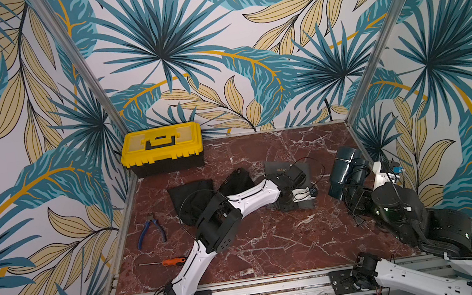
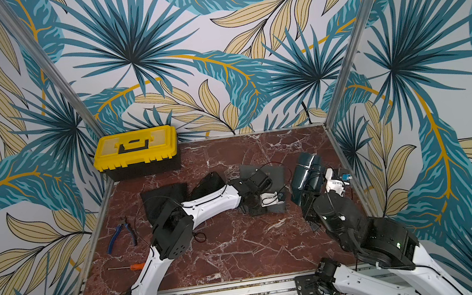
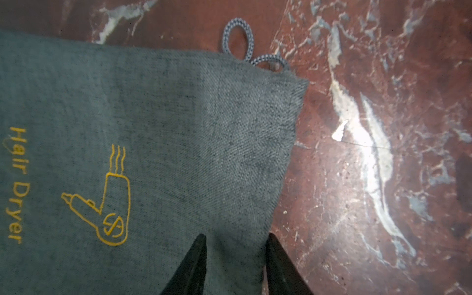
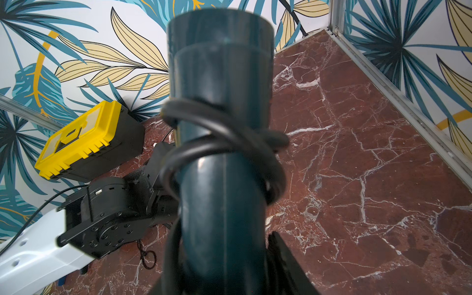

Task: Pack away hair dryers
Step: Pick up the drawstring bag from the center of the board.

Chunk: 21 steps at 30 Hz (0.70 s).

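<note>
A dark teal-blue hair dryer (image 4: 219, 107) with its black cord wound round the handle is held upright above the right side of the marble table (image 1: 273, 243). My right gripper (image 4: 222, 237) is shut on its handle. In both top views the dryer (image 1: 345, 170) (image 2: 307, 172) rises over the right gripper (image 1: 356, 187). My left gripper (image 3: 236, 238) is open, pointing down over the edge of a flat grey "Hair Dryer" pouch (image 3: 158, 127). One finger (image 3: 199, 252) is over the fabric, the other at its edge. In a top view the left gripper (image 1: 288, 202) hangs over that pouch (image 1: 281, 168).
A yellow toolbox (image 1: 162, 147) stands at the back left corner. Two black pouches (image 1: 193, 195) (image 1: 238, 181) lie left of the grey one. Blue pliers (image 1: 151, 232) and an orange screwdriver (image 1: 169, 262) lie near the left edge. Patterned walls close three sides.
</note>
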### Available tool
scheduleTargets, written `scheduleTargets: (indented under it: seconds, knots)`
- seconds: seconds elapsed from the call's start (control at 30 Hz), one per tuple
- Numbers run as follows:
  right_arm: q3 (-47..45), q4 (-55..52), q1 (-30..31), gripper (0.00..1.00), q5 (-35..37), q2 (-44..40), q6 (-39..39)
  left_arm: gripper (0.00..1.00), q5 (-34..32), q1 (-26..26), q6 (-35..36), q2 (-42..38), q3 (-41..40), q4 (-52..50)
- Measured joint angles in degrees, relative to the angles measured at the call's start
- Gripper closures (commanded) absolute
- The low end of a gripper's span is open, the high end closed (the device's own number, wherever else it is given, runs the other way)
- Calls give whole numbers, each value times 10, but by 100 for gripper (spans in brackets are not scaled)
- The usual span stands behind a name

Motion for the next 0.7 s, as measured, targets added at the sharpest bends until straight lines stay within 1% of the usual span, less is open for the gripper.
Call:
scheduleTargets:
  seconds: [0.03,0.07,0.1,0.13,0.27,0.33,0.37,0.4,0.43,0.47,0.63,0.67,0.7]
  knots:
    - [0,0,0,100,0,0,0,85,0,0,0,0,0,0]
    - [0,0,0,100,0,0,0,93,-1,0,1,0,0,0]
    - [0,0,0,100,0,0,0,99,-1,0,4,0,0,0]
    - [0,0,0,100,0,0,0,100,-2,0,5,0,0,0]
    - [0,-1,0,100,0,0,-2,100,-8,0,7,-5,0,0]
    - [1,-4,0,100,-2,0,-2,98,-11,0,7,-9,0,-1]
    - [2,-7,0,100,-4,0,-2,95,-13,0,7,-12,0,-1]
    - [3,-10,0,100,-5,0,-2,89,-14,0,9,-14,0,0]
    - [5,-15,0,100,-7,0,-2,80,-16,0,10,-17,0,-1]
    - [7,-18,0,100,-7,0,-2,74,-16,0,12,-19,0,-2]
    - [9,-28,0,100,-9,-1,-2,74,-15,0,10,-24,0,-7]
    - [9,-28,0,100,-9,-1,-2,75,-15,0,10,-24,0,-7]
    - [9,-28,0,100,-9,-1,-2,80,-15,0,9,-24,0,-9]
